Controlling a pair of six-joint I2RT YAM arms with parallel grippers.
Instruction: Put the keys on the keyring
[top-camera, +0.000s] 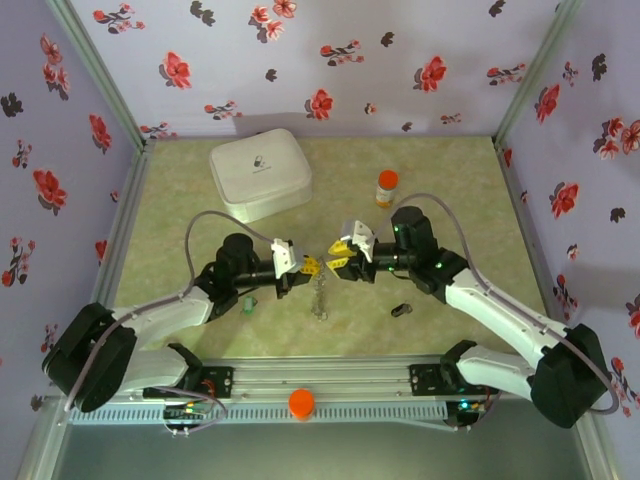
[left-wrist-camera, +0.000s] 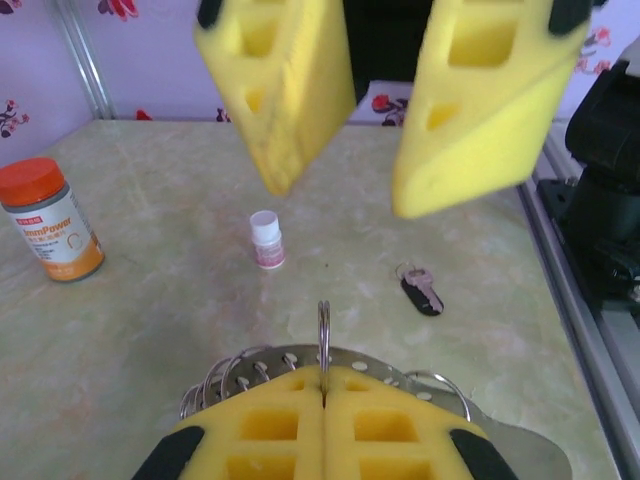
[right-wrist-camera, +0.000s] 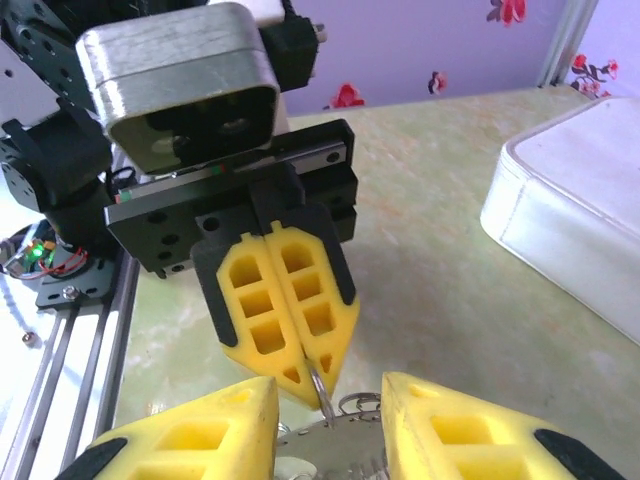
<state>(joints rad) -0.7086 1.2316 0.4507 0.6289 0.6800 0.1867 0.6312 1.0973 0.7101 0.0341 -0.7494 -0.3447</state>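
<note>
Flowered walls (top-camera: 330, 60) closed round a pale green table (top-camera: 450, 190), and over its near middle the two arms met nose to nose. The left gripper (left-wrist-camera: 323, 378) had its yellow fingers (right-wrist-camera: 285, 300) pressed flat together, clamped on the keyring (left-wrist-camera: 323, 325), whose thin metal loop stood edge-up out of the fingertips. From above, the rest of it trailed down just under the meeting point. The right gripper (left-wrist-camera: 350, 195) faced it with its fingers (right-wrist-camera: 460, 430) apart. From its own wrist the loop sat in the gap between them, but I could not tell whether either pad touched it. Neither key was on the ring or in any grip. The black key (left-wrist-camera: 420, 290) lay flat on the table, beyond the left fingertips and off to their right, below the open right fingers. Its long axis ran slantwise, dark head nearer the left fingers and blade pointing away. The right arm was plainly the nearer and the free one, but I judged the coming move to be its fingers closing at the ring. The green key (top-camera: 247, 303) lay behind the left fingers, close by that arm's forearm and well apart from the ring. It was too small to make out its heading. Whether the ring had an opening I could not see, since the pads hid its lower part. A pill bottle (left-wrist-camera: 50, 220) and a small white piece (left-wrist-camera: 266, 240) stood farther out, and a white box (right-wrist-camera: 580, 220) lay off to the side
</note>
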